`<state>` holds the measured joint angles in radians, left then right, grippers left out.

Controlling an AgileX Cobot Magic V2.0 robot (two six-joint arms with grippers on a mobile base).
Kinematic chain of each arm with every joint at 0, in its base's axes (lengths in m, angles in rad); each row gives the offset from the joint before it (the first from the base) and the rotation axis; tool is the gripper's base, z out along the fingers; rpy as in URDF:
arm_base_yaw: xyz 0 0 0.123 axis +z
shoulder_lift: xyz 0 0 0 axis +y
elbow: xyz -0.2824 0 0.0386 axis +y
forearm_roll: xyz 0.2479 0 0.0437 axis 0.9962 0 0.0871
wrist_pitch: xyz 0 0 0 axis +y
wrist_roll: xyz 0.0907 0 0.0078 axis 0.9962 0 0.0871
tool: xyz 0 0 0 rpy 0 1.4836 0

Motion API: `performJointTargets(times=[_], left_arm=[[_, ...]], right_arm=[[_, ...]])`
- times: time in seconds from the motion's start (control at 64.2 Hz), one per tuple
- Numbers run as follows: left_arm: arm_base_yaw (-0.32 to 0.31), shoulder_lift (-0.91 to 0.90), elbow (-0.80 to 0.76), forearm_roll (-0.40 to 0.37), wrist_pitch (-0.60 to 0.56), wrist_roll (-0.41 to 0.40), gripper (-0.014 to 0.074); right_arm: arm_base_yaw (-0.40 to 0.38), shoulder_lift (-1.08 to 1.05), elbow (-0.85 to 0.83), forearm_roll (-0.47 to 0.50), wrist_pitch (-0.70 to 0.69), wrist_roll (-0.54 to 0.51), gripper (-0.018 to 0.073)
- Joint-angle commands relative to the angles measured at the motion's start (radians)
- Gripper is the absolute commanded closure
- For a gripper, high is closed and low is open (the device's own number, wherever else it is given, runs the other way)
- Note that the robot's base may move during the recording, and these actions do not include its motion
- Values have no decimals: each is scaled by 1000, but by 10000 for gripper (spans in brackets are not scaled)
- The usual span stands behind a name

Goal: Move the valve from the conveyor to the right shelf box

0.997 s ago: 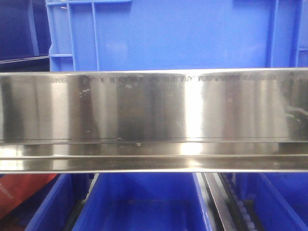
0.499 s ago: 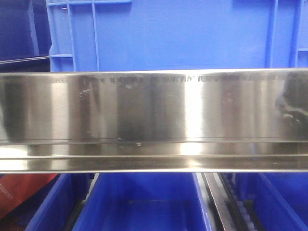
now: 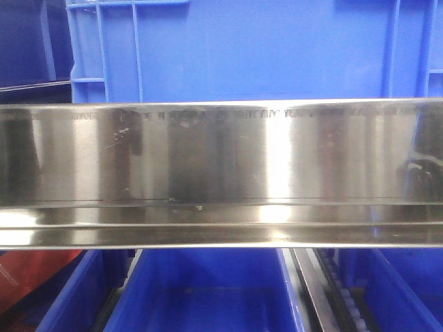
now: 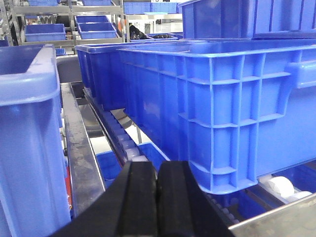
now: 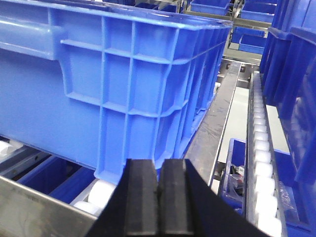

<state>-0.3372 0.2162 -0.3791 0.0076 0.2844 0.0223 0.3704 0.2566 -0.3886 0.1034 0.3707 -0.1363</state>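
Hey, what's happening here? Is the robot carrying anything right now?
No, nothing is being carried. Both arms face a shiny stainless-steel shelf rail stacked with big ribbed blue plastic crates. The left tool and right tool are both pressed shut with nothing between them. No valve shows in any view, but a roller conveyor does.

On the shiny stainless-steel shelf rail (image 3: 221, 162), only the reflections have changed. The dark mirrored patch at its far right end has shifted and thinned, and the dim shading at its left end has lightened slightly.
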Motion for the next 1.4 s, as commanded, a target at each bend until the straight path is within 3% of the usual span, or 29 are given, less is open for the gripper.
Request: performJointTargets(times=[0.0, 0.499, 0.732, 0.997, 1.169, 1.215, 1.387], left_arm=[[6, -4, 1, -8, -25, -9, 707], [9, -4, 11, -8, -44, -9, 707], [181, -66, 80, -1, -48, -9, 707], [365, -216, 271, -8, -134, -9, 707], [390, -216, 379, -8, -328, -9, 707], [388, -216, 379, -8, -278, -9, 707], [388, -216, 379, -8, -274, -9, 707]], right_arm=[[-2, -2, 1, -12, -27, 1, 715], [-2, -2, 1, -12, -27, 1, 715], [-2, -2, 1, -12, -27, 1, 715], [-2, -2, 1, -12, -27, 1, 715], [-2, -2, 1, -12, -31, 1, 715], [-2, -2, 1, -12, -32, 1, 715], [-2, -2, 1, -12, -41, 1, 715]])
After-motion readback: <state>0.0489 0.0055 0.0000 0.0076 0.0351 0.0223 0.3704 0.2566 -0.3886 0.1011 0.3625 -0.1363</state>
